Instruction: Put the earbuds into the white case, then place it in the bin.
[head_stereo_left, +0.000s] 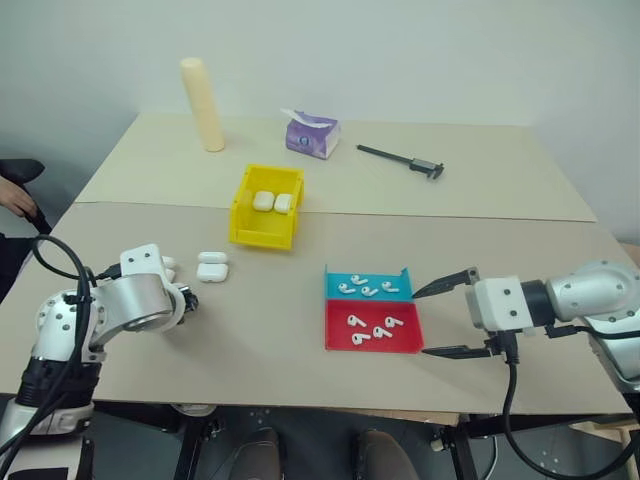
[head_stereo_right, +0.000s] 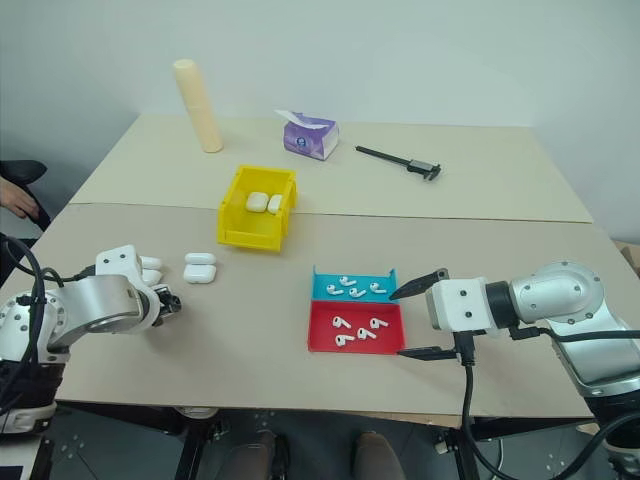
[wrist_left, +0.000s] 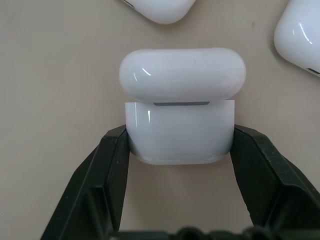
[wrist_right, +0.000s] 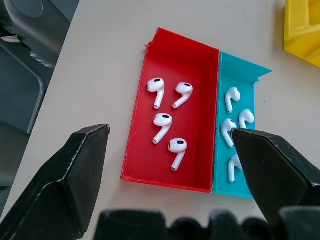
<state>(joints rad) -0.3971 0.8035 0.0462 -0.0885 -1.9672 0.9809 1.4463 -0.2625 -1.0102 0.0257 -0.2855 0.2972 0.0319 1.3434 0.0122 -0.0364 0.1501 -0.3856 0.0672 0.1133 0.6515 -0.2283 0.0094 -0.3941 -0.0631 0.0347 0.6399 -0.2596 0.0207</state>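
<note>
- Step in hand: securing the white case (wrist_left: 179, 117) so that the earbuds (wrist_right: 167, 124) can be loaded. No earbud has been picked yet, judging from the tray.
- Left tool (wrist_left: 180, 150): closed on the lower body of the white case, one finger against each side wall. The lid stands open above the body, beyond the fingertips. The case rests on the desk (head_stereo_left: 270, 330).
- Two more cases lie on the desk just past the left tool, clear of the grip.
- Right tool (head_stereo_left: 448, 318): jaws wide, holding nothing and touching nothing. It hovers directly before the blue-and-red tray (wrist_right: 200, 75), fingertips pointing at it.
- The earbuds lie loose in both compartments of the tray, ahead of the right tool and between its fingers in the wrist view.
- The bin (head_stereo_left: 265, 232) stands beyond the left tool, further across the desk, with two cases already in it.
- Next move, as judged: advance the right tool onto one earbud, narrow the jaws considerably for so small a part, and carry it to the open case. The left grip must stay firm meanwhile.
</note>
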